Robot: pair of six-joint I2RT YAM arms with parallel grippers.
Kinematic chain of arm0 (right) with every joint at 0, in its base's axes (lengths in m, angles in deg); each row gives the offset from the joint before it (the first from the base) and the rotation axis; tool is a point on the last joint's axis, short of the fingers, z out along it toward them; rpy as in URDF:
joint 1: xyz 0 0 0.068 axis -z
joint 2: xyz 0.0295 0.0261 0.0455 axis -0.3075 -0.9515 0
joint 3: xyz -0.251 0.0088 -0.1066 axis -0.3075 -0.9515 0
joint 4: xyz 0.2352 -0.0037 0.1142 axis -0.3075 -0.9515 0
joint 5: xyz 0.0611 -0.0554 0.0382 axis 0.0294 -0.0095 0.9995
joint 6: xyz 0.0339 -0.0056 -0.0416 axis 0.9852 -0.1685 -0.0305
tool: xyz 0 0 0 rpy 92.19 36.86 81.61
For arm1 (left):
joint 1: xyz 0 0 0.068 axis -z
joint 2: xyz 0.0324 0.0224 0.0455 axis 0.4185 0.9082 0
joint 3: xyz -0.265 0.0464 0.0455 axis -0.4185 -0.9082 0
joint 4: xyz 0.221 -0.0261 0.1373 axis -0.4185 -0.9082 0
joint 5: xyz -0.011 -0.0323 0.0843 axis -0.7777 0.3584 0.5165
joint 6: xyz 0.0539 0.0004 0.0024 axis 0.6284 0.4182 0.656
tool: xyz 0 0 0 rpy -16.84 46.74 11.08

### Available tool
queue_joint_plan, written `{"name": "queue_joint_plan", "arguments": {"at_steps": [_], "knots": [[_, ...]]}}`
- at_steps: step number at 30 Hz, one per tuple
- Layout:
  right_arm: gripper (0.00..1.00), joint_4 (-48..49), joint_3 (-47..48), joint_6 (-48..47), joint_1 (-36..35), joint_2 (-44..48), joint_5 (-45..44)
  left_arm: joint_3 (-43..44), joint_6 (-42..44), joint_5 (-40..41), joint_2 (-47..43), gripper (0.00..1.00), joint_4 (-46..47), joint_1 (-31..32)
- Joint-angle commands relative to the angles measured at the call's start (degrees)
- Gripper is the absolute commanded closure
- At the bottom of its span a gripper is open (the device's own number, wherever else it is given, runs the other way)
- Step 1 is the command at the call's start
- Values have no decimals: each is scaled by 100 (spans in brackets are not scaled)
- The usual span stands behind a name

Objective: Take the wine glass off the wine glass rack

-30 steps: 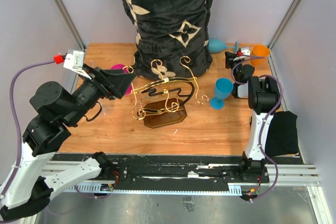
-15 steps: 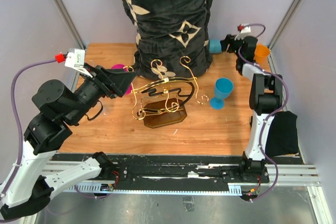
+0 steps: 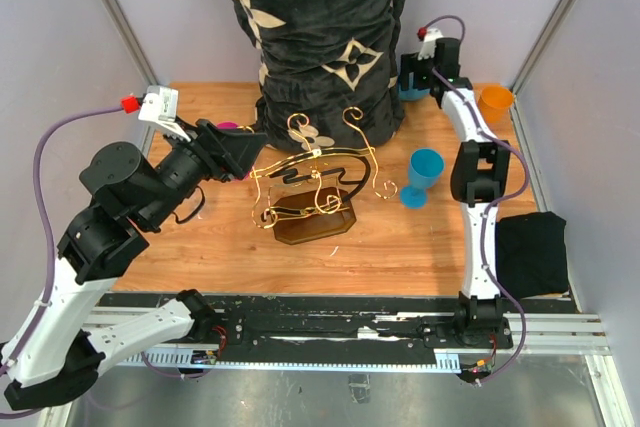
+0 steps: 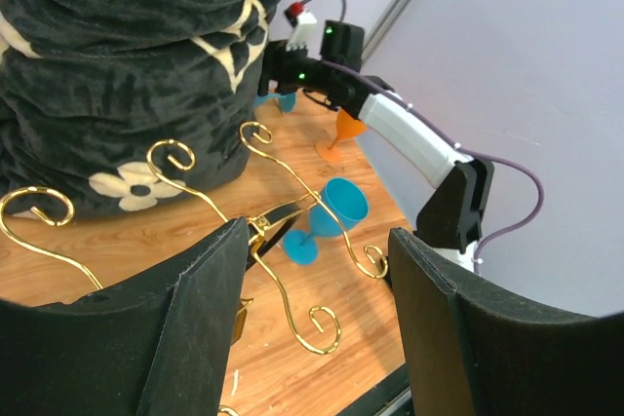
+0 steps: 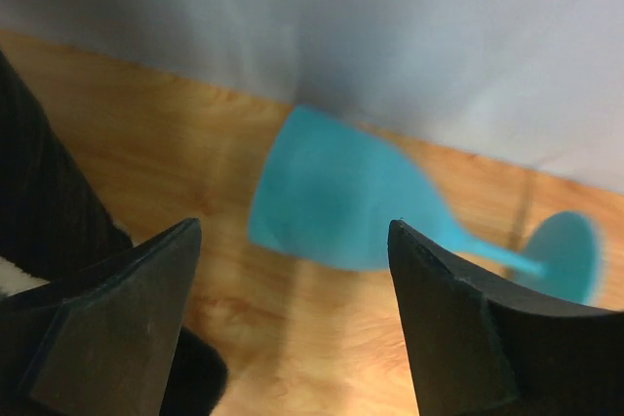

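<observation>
The wine glass rack (image 3: 312, 179) is gold curly wire on a dark brown base in the middle of the table, and I see no glass hanging on its arms. A blue wine glass (image 3: 424, 173) stands upright just right of it. My left gripper (image 3: 250, 152) hovers open over the rack's left side; in the left wrist view the rack (image 4: 261, 225) and blue glass (image 4: 343, 204) show between its fingers. My right gripper (image 3: 415, 75) is open at the back right, just above a teal glass (image 5: 341, 197) lying on its side.
A big black floral cushion (image 3: 320, 27) stands right behind the rack. An orange glass (image 3: 494, 102) stands at the back right corner and a pink one (image 3: 228, 128) is behind my left gripper. A black cloth (image 3: 530, 252) lies at the right edge.
The right arm has moved a little left and back, toward the cushion, and its gripper has opened. The left arm has edged toward the rack.
</observation>
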Motion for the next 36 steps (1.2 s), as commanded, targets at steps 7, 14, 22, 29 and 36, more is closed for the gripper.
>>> {"name": "queue_joint_plan", "arguments": {"at_steps": [7,14,22,29,36], "knots": [[19,-1020,1178,-998,-783,-935,-1357,34,160,171,-131,35,-3,6],[20,-567,1479,-1634,-998,-1479,-2678,-8,205,238,-237,35,10,6],[54,-541,1142,-1672,-843,-1385,-3036,-12,204,178,-209,35,84,6],[100,-462,800,-1641,-797,-821,-3530,-13,150,73,-169,35,162,6],[100,136,-738,-1561,-798,760,-4016,73,4,-5,-283,35,149,6]]}}
